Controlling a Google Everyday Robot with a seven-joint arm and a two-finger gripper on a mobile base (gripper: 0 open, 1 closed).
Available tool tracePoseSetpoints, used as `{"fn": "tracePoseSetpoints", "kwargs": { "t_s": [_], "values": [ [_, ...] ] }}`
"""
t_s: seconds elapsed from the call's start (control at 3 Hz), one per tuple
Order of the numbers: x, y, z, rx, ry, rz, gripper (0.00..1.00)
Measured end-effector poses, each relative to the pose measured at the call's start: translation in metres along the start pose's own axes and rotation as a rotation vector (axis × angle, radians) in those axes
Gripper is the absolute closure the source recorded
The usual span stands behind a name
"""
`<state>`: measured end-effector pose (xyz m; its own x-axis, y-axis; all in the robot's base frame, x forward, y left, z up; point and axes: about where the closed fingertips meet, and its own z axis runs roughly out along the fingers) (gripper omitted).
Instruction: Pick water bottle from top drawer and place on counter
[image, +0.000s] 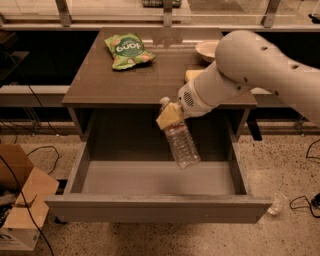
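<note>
My gripper (168, 115) is shut on the neck of the water bottle (181, 142), a clear ribbed bottle with a white cap. The bottle hangs tilted in the air above the open top drawer (157, 179), its base lower right, its cap at the level of the counter's front edge. The drawer floor below is bare. The counter (125, 80) is the dark tabletop just behind the gripper. My white arm (260, 65) reaches in from the right over the counter's right side.
On the counter lie a green snack bag (127, 49) at back left, a pale bowl (209, 49) at back right and a yellow sponge (194, 75) by my arm. A cardboard box (20, 200) stands on the floor left; a small clear cup (276, 204) right.
</note>
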<state>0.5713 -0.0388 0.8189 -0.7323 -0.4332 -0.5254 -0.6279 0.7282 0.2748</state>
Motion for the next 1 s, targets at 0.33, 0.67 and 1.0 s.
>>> {"fn": "tracePoseSetpoints", "kwargs": {
  "t_s": [0.33,0.67,1.0],
  "values": [
    [-0.033,-0.012,-0.039,0.104,-0.008,-0.077,1.0],
    [-0.07,-0.037,-0.054,0.194,0.025,-0.123,1.0],
    [-0.12,-0.074,-0.042,0.24,0.08,-0.141,1.0]
  ]
}}
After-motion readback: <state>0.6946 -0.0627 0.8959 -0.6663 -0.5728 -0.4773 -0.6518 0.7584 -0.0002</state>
